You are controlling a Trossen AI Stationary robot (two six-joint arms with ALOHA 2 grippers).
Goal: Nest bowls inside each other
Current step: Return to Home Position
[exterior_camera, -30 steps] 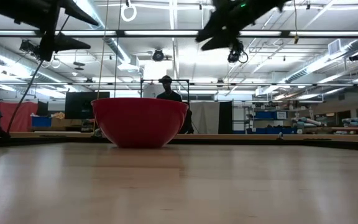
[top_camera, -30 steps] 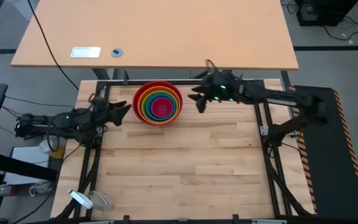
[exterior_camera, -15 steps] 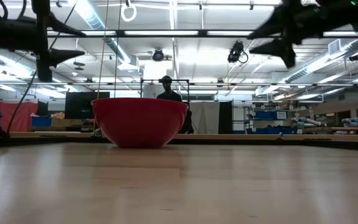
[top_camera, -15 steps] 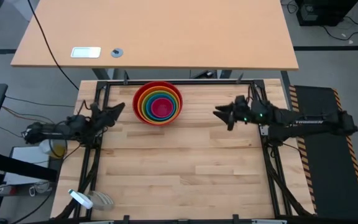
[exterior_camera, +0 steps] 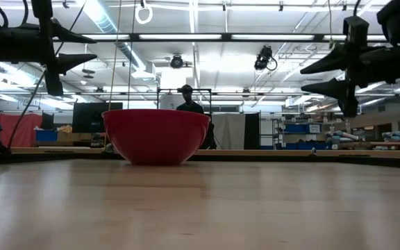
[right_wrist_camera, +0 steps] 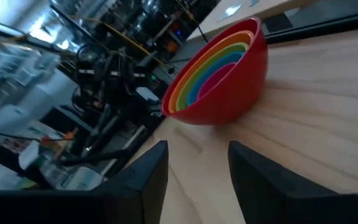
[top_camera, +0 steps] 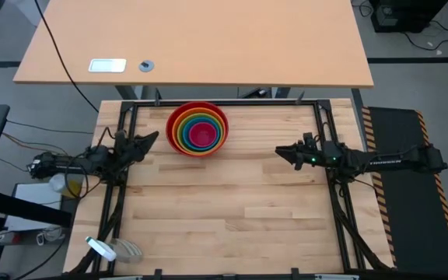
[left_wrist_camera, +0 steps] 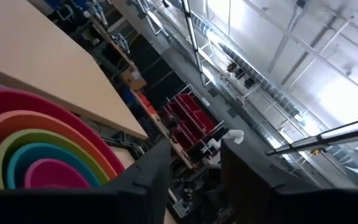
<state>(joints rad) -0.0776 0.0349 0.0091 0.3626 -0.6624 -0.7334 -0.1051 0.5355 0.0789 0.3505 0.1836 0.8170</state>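
Note:
The bowls (top_camera: 197,128) sit nested in one stack near the table's far edge: red outermost, then orange, green and blue, with pink in the middle. The red bowl (exterior_camera: 156,135) rests by its base on the wood. The stack also shows in both wrist views (left_wrist_camera: 36,162) (right_wrist_camera: 219,68). My left gripper (top_camera: 152,138) hovers open a short way left of the stack, above the table (exterior_camera: 92,46). My right gripper (top_camera: 280,151) hovers open well to the right of the stack (exterior_camera: 307,76). Neither holds anything.
A tan desk (top_camera: 193,39) stands beyond the far edge, with a white card (top_camera: 107,65) and a small disc (top_camera: 146,65) on it. Black frame rails (top_camera: 329,187) run along the table's sides. Bare wood (top_camera: 224,202) stretches toward the near edge. A person (exterior_camera: 186,101) stands far behind.
My right gripper has swung from beside the stack at the far edge toward the table's right edge and a little nearer, sinking and rolling its wrist. My left gripper has stayed in nearly the same spot. The bowls have stayed put.

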